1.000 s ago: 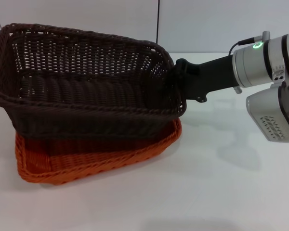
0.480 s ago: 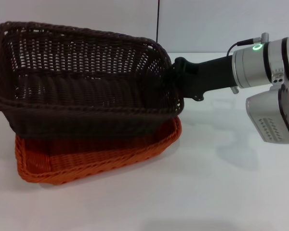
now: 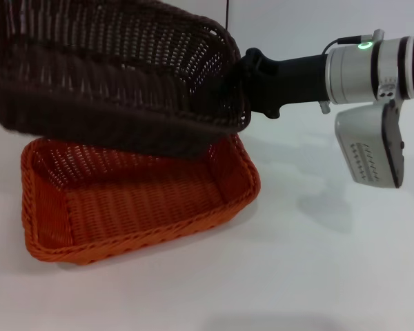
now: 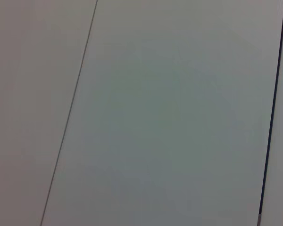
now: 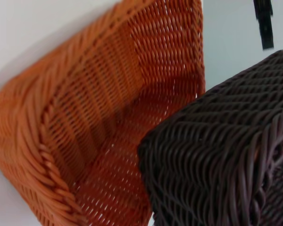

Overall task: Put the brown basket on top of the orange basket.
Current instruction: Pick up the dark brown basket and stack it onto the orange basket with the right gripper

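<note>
Head view gives me the brown basket (image 3: 117,76) held up in the air, tilted, its underside clear of the orange basket (image 3: 141,200) that sits on the white bench (image 3: 317,276) below it. My right pincer (image 3: 243,83) reaches in from the right and is clamped on the brown basket's right-hand rim, carrying its weight; the fingertips themselves are hidden against the dark weave. The brown basket hangs above the rear part of the orange one, so the front of the orange floor lies open to view. Right wrist view looks past a lower corner of the brown basket (image 5: 221,150) into the orange basket (image 5: 99,122), with a gap between them. Left wrist view faces only a plain pale surface, and my left pincer appears nowhere.
</note>
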